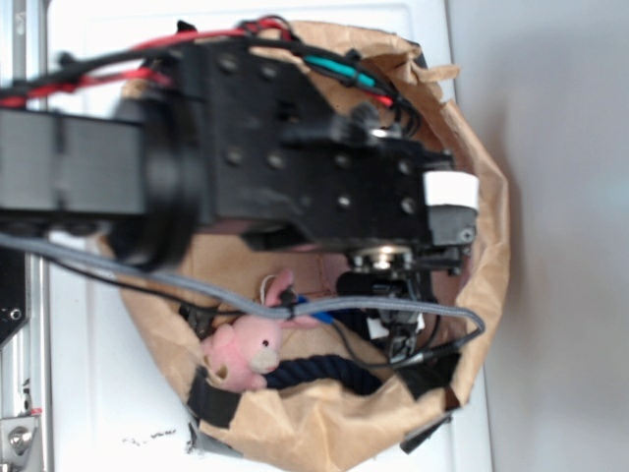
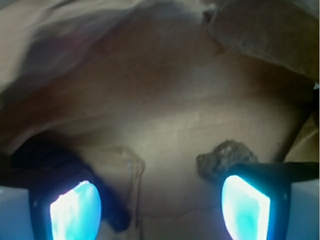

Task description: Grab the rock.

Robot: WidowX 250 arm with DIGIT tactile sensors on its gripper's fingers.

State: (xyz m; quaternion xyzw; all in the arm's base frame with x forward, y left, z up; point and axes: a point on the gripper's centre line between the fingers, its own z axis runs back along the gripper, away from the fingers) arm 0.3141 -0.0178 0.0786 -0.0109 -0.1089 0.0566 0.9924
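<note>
One rock (image 2: 223,156) is visible in the wrist view, lower right of centre: small, angular, dark brown with mottled tan and grey facets, resting on the creased brown paper floor of the bag (image 2: 165,100). Its lower right edge is hidden behind the right finger pad (image 2: 245,207) of the claw (image 2: 160,207); contact cannot be confirmed. The claw is spread wide, nothing between its pads, with the left pad at lower left of the frame. In the exterior view, one brown paper bag (image 1: 488,246) with a rolled rim sits on the white worktop (image 1: 98,393). Inside it, at lower centre, lie one pink plush bunny (image 1: 246,349) and one dark navy rope (image 1: 314,372), touching each other. The rock is not discernible in this view; the black arm (image 1: 295,147) covers the bag's middle.
</note>
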